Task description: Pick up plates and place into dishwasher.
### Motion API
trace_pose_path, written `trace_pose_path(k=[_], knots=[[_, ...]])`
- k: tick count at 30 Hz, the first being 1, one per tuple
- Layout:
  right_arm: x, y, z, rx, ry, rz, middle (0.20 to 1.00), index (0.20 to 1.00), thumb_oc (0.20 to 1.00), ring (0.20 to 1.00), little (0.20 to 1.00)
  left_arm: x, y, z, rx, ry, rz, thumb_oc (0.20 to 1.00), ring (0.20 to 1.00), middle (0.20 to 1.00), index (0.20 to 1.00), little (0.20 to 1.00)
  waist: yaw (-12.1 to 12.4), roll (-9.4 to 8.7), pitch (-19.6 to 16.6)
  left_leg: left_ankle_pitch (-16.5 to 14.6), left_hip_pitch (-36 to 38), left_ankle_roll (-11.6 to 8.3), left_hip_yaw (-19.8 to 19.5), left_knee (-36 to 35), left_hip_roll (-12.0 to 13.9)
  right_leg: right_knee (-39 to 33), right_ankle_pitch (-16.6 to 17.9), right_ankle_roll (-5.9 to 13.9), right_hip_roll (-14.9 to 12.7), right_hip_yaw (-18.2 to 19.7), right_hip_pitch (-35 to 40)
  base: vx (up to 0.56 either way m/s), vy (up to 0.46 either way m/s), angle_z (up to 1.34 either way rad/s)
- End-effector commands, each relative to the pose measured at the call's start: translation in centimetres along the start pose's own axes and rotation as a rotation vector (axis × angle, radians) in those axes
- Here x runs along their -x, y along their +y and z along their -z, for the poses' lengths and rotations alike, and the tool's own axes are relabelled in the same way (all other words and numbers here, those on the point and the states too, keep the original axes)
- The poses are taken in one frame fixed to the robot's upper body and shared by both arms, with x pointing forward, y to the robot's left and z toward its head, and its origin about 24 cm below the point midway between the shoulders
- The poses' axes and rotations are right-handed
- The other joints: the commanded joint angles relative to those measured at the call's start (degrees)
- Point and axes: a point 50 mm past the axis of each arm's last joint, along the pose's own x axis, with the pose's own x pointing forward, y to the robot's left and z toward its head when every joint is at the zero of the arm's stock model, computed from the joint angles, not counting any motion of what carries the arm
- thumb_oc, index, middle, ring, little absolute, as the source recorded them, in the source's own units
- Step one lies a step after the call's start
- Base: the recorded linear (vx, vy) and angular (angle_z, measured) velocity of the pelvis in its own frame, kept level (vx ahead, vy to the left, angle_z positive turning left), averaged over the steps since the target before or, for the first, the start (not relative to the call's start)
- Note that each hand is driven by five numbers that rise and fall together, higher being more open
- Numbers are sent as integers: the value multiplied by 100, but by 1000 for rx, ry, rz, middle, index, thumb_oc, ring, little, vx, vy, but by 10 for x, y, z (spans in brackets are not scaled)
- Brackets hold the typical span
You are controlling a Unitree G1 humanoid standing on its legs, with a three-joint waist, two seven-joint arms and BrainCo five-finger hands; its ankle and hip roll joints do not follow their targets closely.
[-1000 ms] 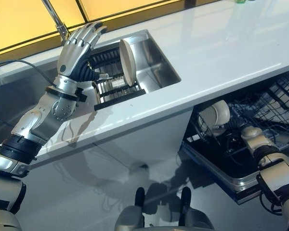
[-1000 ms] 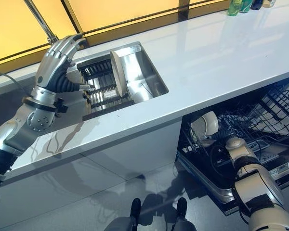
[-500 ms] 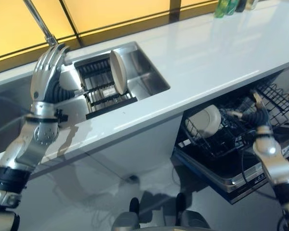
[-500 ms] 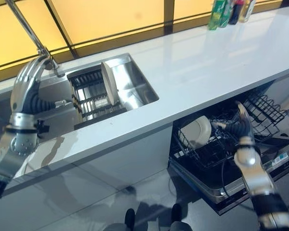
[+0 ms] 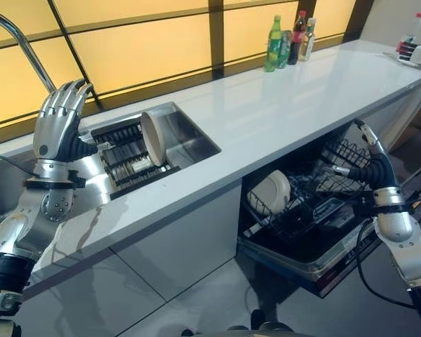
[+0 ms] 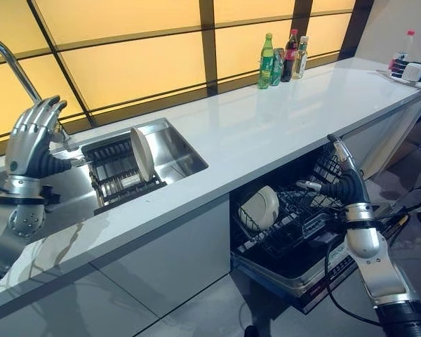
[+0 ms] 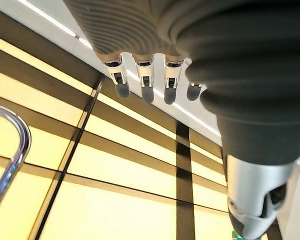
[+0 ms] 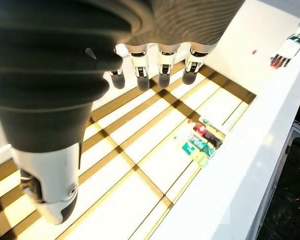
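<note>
1. The right hand (image 8: 140, 45) shows from behind its dark ribbed cover, with silver, dark-tipped fingers (image 8: 163, 70) reaching out straight in a row and holding nothing.
2. The thumb (image 8: 52, 185) hangs apart from them, silver with a dark tip.
3. Past the fingers stands a window wall (image 8: 145, 150) of glowing yellow panes crossed by dark bars.
4. A white tabletop (image 8: 250, 170) runs along it.
5. A cluster of bottles (image 8: 200, 142), green and red among them, stands on the tabletop against the window.
6. A small dark-and-white object (image 8: 285, 52) lies further along the tabletop; what it is cannot be told.

Glossy white countertop (image 5: 281, 105); brushed steel sink (image 5: 189, 137); smooth cream plate (image 5: 153, 138); black wire dishwasher rack (image 6: 295, 210).
</note>
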Motion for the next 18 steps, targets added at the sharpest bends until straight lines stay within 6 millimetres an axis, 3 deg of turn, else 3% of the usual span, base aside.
trace_pose_path(k=[1,5,10,18], knots=[[-18,-17,-29,12,-148,-4,1000,1000,1000,1000,1000,-22,21,11,-136,-14,-35,1000,1000,1000,1000,1000,-92,-93,95,-404,-122,443,328,57,-615,47,-554,296,114,90,150,89,53,-7],[-28,-19,-33,15,-159,-19,1000,1000,1000,1000,1000,-35,28,15,-199,-8,-38,1000,1000,1000,1000,1000,-134,-89,284,-361,-293,448,338,73,-618,47,-494,300,114,148,-28,-28,59,-13],[-45,-20,-49,11,-218,-26,1000,1000,1000,1000,1000,-56,44,17,-279,6,-103,1000,1000,1000,1000,1000,-208,-110,766,-336,-587,457,327,89,-617,59,-443,315,118,245,-337,-108,55,-7],[-54,-19,-63,-7,-262,-47,1000,1000,1000,1000,1000,-75,60,12,-386,-17,-189,1000,1000,1000,1000,1000,-244,-233,1217,-178,-924,446,332,90,-589,87,-299,358,142,314,-669,-59,10,-2]])
